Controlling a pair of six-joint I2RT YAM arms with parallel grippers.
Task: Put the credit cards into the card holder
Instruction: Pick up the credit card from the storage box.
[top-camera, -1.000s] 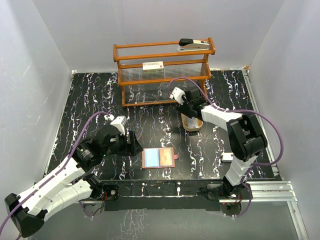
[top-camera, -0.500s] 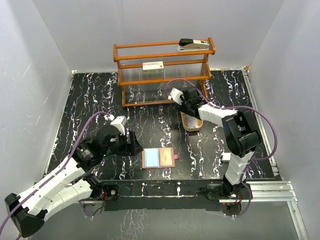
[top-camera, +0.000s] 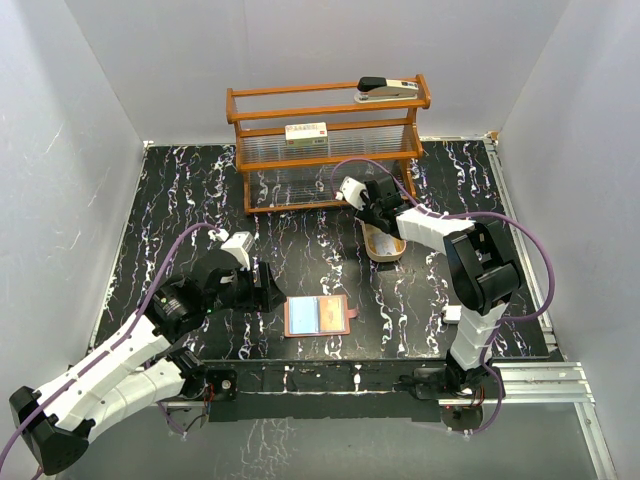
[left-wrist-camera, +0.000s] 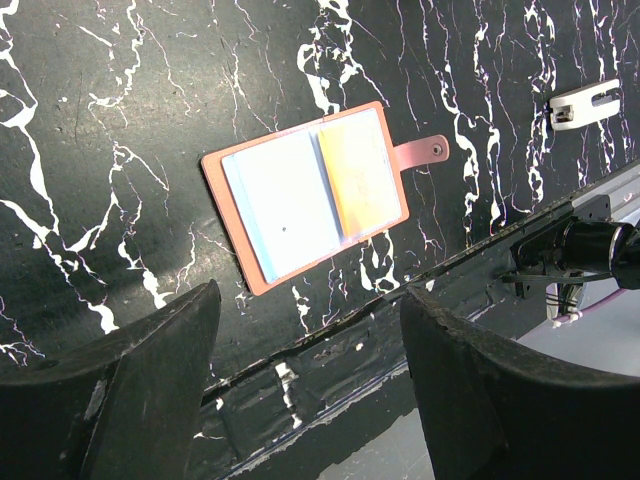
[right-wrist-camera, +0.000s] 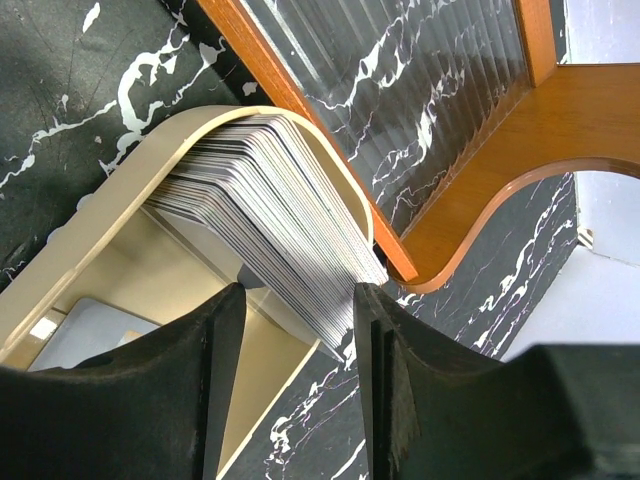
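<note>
The card holder (top-camera: 318, 316) lies open and flat near the table's front edge, tab to the right. In the left wrist view (left-wrist-camera: 310, 190) it holds a pale blue-white card and an orange-beige one. My left gripper (top-camera: 262, 286) is open and empty just left of it (left-wrist-camera: 310, 310). A thick stack of credit cards (right-wrist-camera: 270, 190) stands on edge, leaning, in the oval wooden tray (right-wrist-camera: 130, 165). My right gripper (top-camera: 380, 220) hangs over the tray's far end (top-camera: 388, 250). It is open (right-wrist-camera: 300, 300), its jaws on either side of the stack's near corner.
An orange wooden rack (top-camera: 325, 150) stands at the back, right behind the tray (right-wrist-camera: 470, 200). A stapler (top-camera: 388, 90) lies on its top shelf and a cream-and-yellow box (top-camera: 306, 131) on the middle one. A small white piece (top-camera: 455, 315) lies at the front right.
My right gripper has shifted a little back and left over the tray's far end, and has been almost still for the last half second. The left arm and card holder have not moved.
</note>
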